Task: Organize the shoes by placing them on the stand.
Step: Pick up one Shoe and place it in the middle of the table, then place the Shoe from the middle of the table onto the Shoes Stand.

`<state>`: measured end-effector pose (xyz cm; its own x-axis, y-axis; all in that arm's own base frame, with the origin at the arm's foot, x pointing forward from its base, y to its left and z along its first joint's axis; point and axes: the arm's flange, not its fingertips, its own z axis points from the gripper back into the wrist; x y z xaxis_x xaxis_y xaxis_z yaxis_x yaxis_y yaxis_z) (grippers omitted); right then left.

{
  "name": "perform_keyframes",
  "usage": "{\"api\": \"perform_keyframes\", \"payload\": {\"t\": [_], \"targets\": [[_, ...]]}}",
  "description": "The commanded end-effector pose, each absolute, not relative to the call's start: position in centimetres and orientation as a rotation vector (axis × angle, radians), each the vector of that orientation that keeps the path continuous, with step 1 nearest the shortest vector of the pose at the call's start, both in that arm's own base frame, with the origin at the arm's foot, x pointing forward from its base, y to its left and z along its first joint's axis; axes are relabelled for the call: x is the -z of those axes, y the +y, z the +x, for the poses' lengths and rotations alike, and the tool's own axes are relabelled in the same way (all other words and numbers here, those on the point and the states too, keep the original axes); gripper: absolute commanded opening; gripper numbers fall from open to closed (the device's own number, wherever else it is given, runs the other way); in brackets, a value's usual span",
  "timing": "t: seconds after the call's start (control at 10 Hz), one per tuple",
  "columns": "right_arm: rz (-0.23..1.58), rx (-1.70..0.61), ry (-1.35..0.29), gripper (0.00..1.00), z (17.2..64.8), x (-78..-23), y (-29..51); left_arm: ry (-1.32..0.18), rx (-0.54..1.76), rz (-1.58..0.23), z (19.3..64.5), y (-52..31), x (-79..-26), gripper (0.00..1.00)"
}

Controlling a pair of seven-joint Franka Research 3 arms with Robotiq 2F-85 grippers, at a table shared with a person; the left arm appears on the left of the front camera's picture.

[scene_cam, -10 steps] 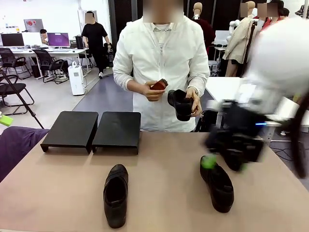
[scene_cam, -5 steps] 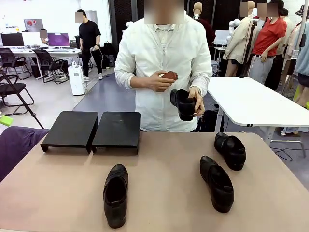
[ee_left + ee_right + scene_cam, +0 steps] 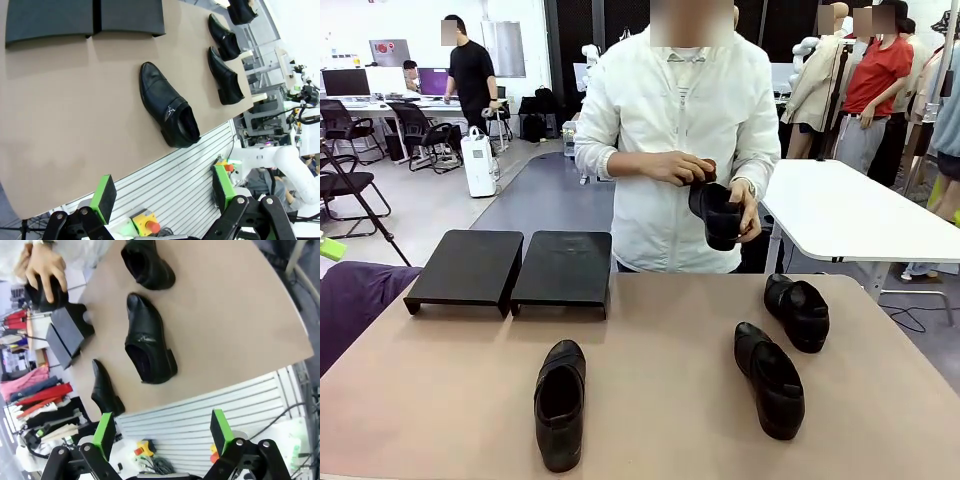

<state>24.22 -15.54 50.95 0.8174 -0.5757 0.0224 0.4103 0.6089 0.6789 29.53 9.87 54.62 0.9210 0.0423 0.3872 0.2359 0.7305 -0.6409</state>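
status: no shoe is on the stand (image 3: 564, 268); its two black platforms sit side by side at the upper left of the front view, slanted tops bare, at the far side of the worktop (image 3: 660, 330); three shoes lie flat on the worktop; the left shoe (image 3: 560, 403) is at lower centre, toe toward the stand; the middle shoe (image 3: 769, 379) is at lower right; the far shoe (image 3: 798, 311) is just above it, near but apart; the fourth shoe (image 3: 720, 214) is off the worktop at upper centre, gripped in the person's hand (image 3: 748, 205), the other hand (image 3: 680, 168) laid on top of it.

left jaws: spread wide, green pads (image 3: 104, 197) bracketing nothing, well clear of every shoe in the left wrist view; right jaws: likewise spread and empty, green pads (image 3: 218, 430) at the bottom of the right wrist view.

risks, as judged: the glossy leather may slip between the pads if pinched at the rounded toe rather than the opening; the middle shoe and far shoe lie close, so spread jaws lowered on one may knock the other; a shoe set down carelessly could slide down a slanted top; a reach across the centre could meet the person's hands while the fourth shoe is held there.
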Motion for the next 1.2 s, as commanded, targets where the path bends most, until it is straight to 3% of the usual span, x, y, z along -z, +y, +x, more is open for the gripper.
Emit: {"api": "perform_keyframes", "payload": {"t": [0.0,0.7,0.9,1.1], "targets": [[0.682,0.536,-0.229,1.00,23.5,-51.0,-15.7,-0.406,0.127,-0.766,29.5,9.9,-54.6,1.00],[0.682,0.536,-0.229,1.00,23.5,-51.0,-15.7,-0.395,0.110,-0.749,29.5,9.9,-54.6,1.00],[0.682,0.536,-0.229,1.00,23.5,-51.0,-15.7,-0.224,0.270,-0.532,32.6,-4.5,-55.0,1.00],[0.682,0.536,-0.229,1.00,23.5,-51.0,-15.7,-0.036,0.524,-0.472,33.6,-17.8,-53.2,1.00]]}}
